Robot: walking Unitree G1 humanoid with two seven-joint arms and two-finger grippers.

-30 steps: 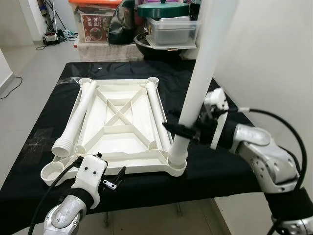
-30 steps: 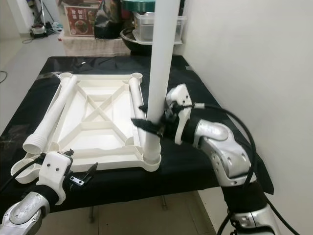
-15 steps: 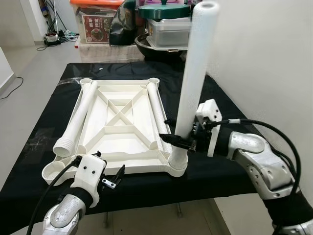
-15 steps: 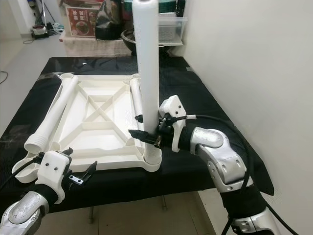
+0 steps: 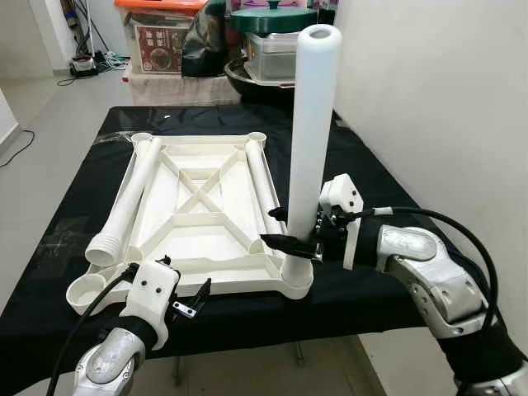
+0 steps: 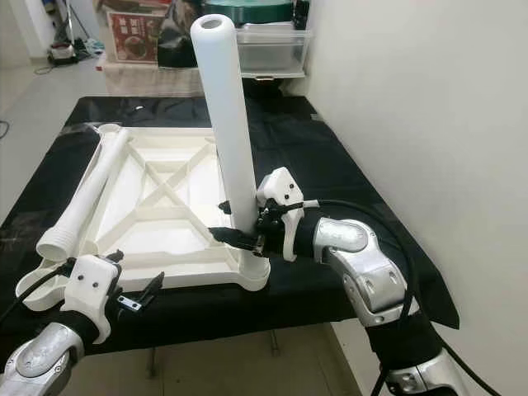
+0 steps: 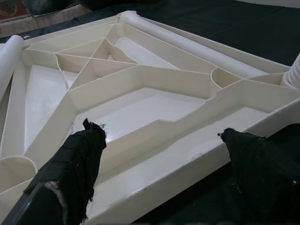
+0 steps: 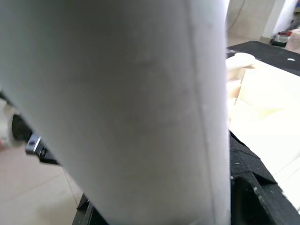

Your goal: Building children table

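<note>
holding the upright leg [image 5: 309, 140] near its lower end, my right pincer [image 5: 290, 228] has its two black fingers pressed against the tube from either side, just above the ribbed foot that sits in the near right corner socket [image 5: 297, 283] of the upturned tabletop [image 5: 202, 210]. i grip low because, as i judge it, that is where i can steer the foot into the socket and push it down without the long tube levering out of my hold. the tabletop lies underside up on the black-draped worktop [image 5: 371, 177] so its sockets face me. two more legs lie flat in it, one along the left rail [image 5: 128, 198] and one along the right rail [image 5: 262, 177], within reach for later corners.

my left pincer [image 5: 191, 304] hovers spread at the near edge of the tabletop, touching nothing; its wrist view looks over the ribs with the two fingertips [image 7: 79, 154] wide apart. i take it to be waiting there to steady the frame.

compared with a second ago, the leg leaned toward my right with its top out of sight; now it stands closer to vertical, its open top visible, and my right arm has come lower and nearer the frame. my left arm has hardly changed.
</note>
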